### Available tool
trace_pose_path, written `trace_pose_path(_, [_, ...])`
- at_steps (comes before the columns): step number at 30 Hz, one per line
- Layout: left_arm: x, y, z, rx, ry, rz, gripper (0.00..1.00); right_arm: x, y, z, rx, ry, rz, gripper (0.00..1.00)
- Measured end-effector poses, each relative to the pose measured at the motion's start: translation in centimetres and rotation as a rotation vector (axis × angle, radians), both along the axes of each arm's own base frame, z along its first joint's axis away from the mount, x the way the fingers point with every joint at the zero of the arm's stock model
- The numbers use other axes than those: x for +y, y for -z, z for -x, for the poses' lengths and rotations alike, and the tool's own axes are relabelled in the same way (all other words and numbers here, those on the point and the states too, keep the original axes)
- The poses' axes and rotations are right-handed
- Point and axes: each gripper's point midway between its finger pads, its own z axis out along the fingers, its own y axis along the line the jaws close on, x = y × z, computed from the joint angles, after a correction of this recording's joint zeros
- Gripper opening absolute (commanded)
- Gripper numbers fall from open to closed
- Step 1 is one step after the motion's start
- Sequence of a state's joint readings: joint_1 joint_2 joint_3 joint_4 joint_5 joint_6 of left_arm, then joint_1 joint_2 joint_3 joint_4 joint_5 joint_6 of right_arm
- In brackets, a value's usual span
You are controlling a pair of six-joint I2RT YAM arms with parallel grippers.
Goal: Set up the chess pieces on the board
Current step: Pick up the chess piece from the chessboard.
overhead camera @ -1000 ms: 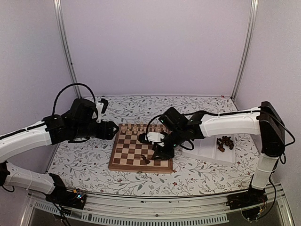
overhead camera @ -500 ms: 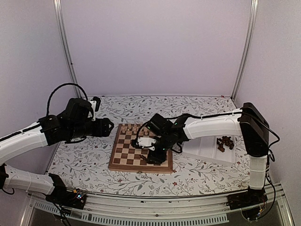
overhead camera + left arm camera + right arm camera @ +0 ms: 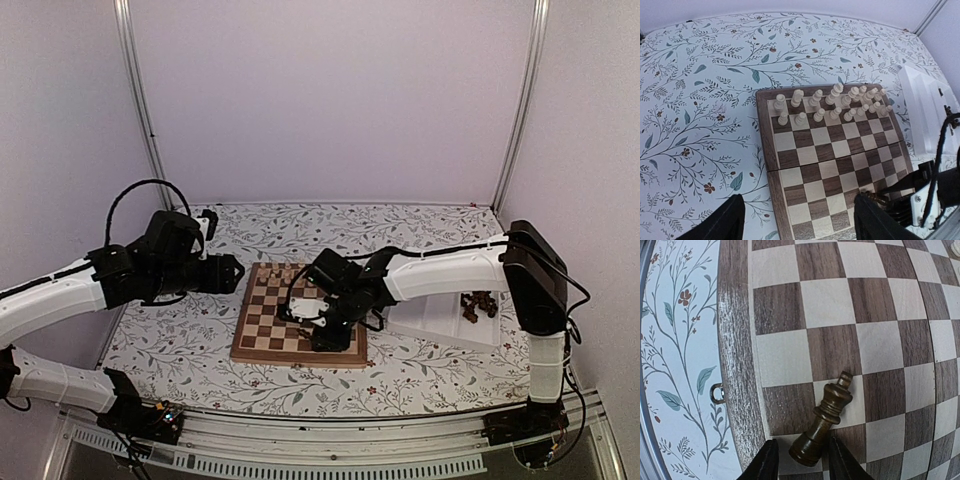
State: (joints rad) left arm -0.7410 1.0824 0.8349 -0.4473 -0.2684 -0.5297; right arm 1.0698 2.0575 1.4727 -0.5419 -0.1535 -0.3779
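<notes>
- Top view: a wooden board (image 3: 268, 325) of dark and tan squares lies on a floral desk (image 3: 420, 375). The right fingers (image 3: 325, 338) reach low over the board's near edge. The left fingers (image 3: 232, 272) hover just off its left side. A white tray (image 3: 440, 318) to the right holds a heap of dark chess pieces (image 3: 480, 303).
- Left wrist view: the left fingers (image 3: 725, 222) stand wide with nothing between them. Pale chessmen (image 3: 830, 102) fill the board's two far rows. The middle squares are bare, and the near-right corner is hidden by the right arm.
- Right wrist view: one dark chess piece (image 3: 826, 417) lies slanted over the squares beside the board's border. Whether it lies flat or only leans cannot be told. The right fingers (image 3: 765, 462) are narrow and sit on either side of its base. A sliver of gap shows on one side, so whether they grip it cannot be told.
- Judgement: the step is likely picking up this piece and standing it upright. It would go best with the fingers closing squarely on the base. The piece should then be lifted clear before turning and set down in the centre of its square. A skewed pinch could squirt the rounded wood away.
</notes>
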Motion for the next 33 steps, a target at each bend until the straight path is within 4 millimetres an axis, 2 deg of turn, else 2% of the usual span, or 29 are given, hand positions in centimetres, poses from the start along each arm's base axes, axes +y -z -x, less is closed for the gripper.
trace_pose_path(2, [0.0, 0.0, 0.0, 0.002, 0.002, 0.000, 0.77, 0.1, 0.0, -0.2, -0.007, 0.004, 0.002, 0.24])
trace_pose_path(8, [-0.2, 0.5, 0.1, 0.008, 0.008, 0.001, 0.77, 0.3, 0.1, -0.3, -0.023, 0.013, 0.008, 0.14])
trace_pose_path(13, [-0.7, 2.4, 0.6, 0.034, 0.047, 0.016, 0.77, 0.3, 0.0, -0.5, -0.027, 0.020, 0.007, 0.12])
trace_pose_path(19, [-2.9, 4.7, 1.8, 0.057, 0.157, 0.128, 0.76, -0.2, -0.1, -1.3, -0.017, 0.018, -0.032, 0.08])
trace_pose_path(26, [-5.8, 5.7, 2.5, 0.091, 0.246, 0.332, 0.72, -1.9, -0.4, -2.3, -0.025, 0.016, -0.075, 0.06])
trace_pose_path(33, [-8.1, 6.5, 3.0, 0.157, 0.294, 0.488, 0.63, -1.3, -2.9, -2.1, -0.047, -0.014, -0.151, 0.07])
